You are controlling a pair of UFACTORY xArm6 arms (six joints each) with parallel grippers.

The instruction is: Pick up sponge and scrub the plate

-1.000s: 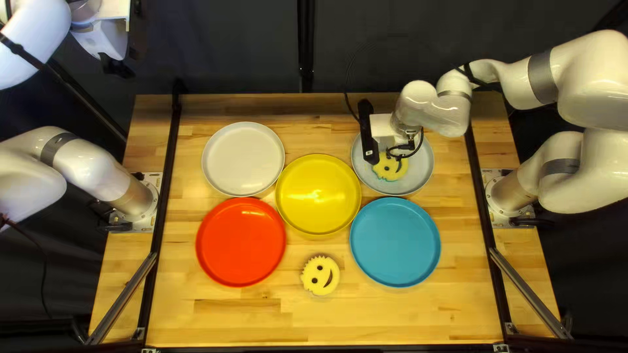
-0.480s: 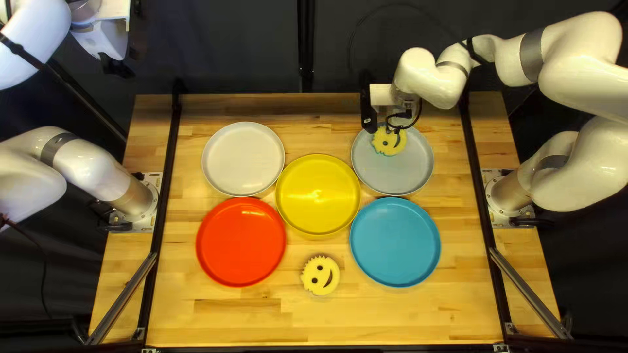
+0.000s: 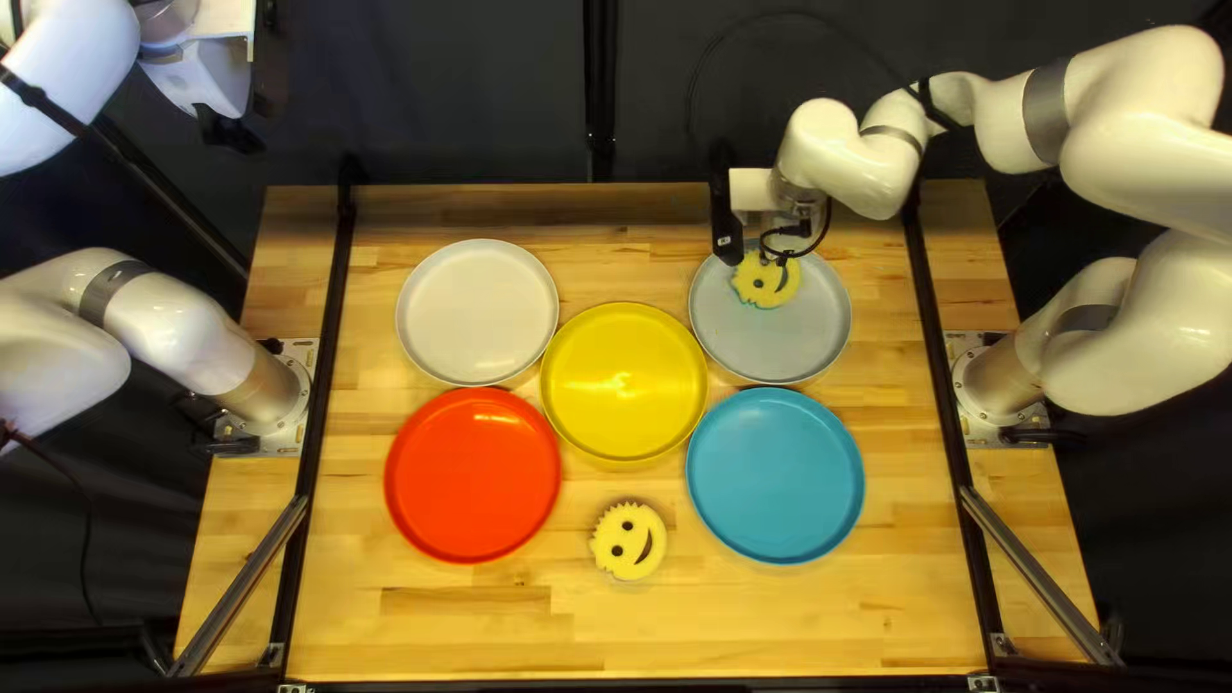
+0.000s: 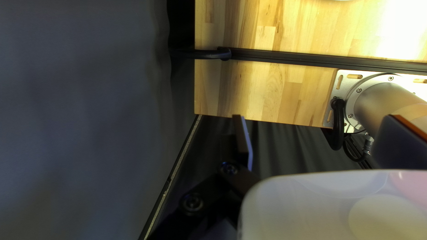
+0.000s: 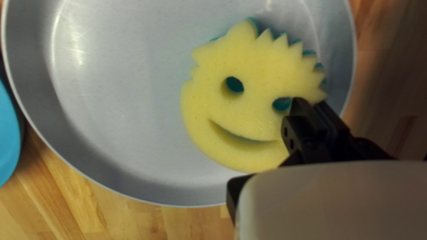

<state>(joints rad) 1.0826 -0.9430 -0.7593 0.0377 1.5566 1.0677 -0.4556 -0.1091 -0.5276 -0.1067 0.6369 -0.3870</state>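
So, using the gray plate point(image 5: 115, 102) as the landmark: the pickup looks done to me, and the scrub looks underway. The sponge point(image 5: 231, 115) is down inside the gray plate, over toward its far rim in the top left view, and the right gripper point(image 5: 311, 104) has its fingers pinched on it, looks like one at an eye hole and the other at the outer edge. Whether the sponge is really pressing hard, no way to tell from these. No dirt I can make out either, so I'd call it partway. What's left, I guess, is working across the middle and near side of the gray plate. Main risk imo is that small pinch slipping or the sponge twisting

The right wrist view gives you the good stuff: the smile, the spiky edge and a teal layer under the yellow. From the top left view the right arm point(image 3: 847, 154) covers some of that, but you do get the spare sponge point(image 3: 629, 540), well off to the near side of the gray plate, plus the yellow plate point(image 3: 624, 381) right beside it and the blue plate point(image 3: 775, 475) just on its near side. The left wrist view doesn't show the gray plate at all, but it does show the left gripper point(image 4: 318, 120) with its fingers spread wide and nothing in them, well apart from the gray plate
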